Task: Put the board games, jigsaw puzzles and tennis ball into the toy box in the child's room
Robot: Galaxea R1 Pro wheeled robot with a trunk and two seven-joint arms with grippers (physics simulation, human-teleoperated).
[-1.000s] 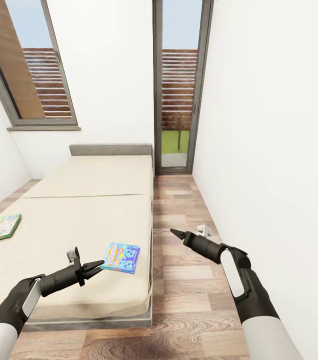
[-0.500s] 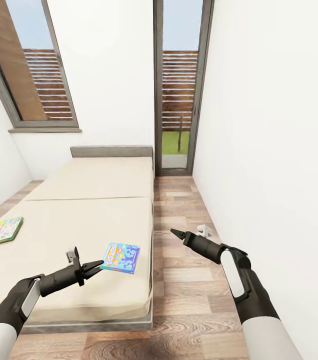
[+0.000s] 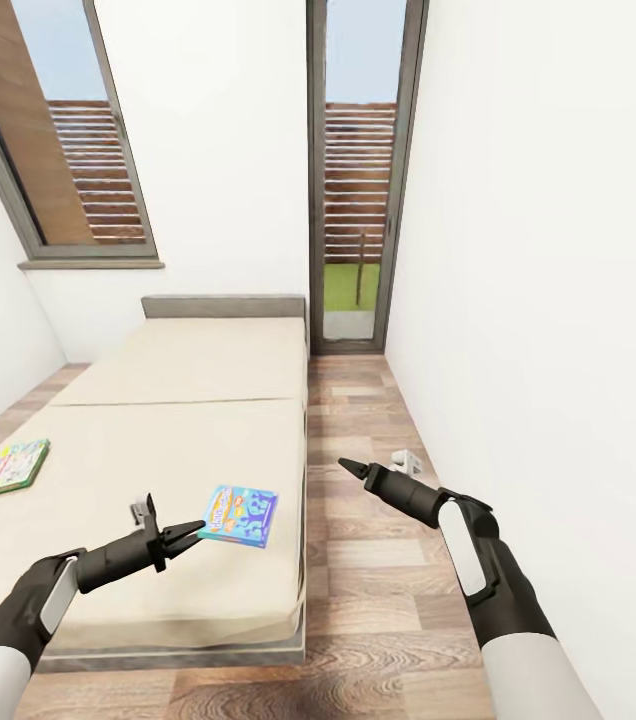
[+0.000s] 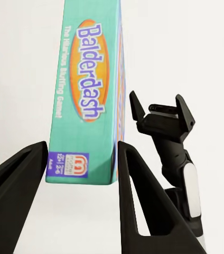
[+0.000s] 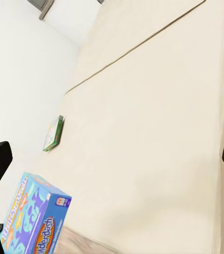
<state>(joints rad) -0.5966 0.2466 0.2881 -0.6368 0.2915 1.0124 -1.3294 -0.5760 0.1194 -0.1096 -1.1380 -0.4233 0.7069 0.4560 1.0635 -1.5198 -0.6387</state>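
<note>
Blue-and-teal, the Balderdash board game (image 3: 241,516) was held above the bed (image 3: 158,440) close to its right edge, in the left gripper (image 3: 180,532). That gripper's jaws were spread, and in the left wrist view the box (image 4: 88,95) was gripped between the two fingers (image 4: 136,196), both touching its sides. A second board game (image 3: 13,466), green-edged, rested well apart near the bed's far left side. The right gripper (image 3: 350,467) hung over the wooden floor (image 3: 378,560) holding nothing; whether its jaws were parted I could not tell. To carry well (my judgement), the left gripper should keep its hold on the box, so the box cannot pivot or slide out.
</note>
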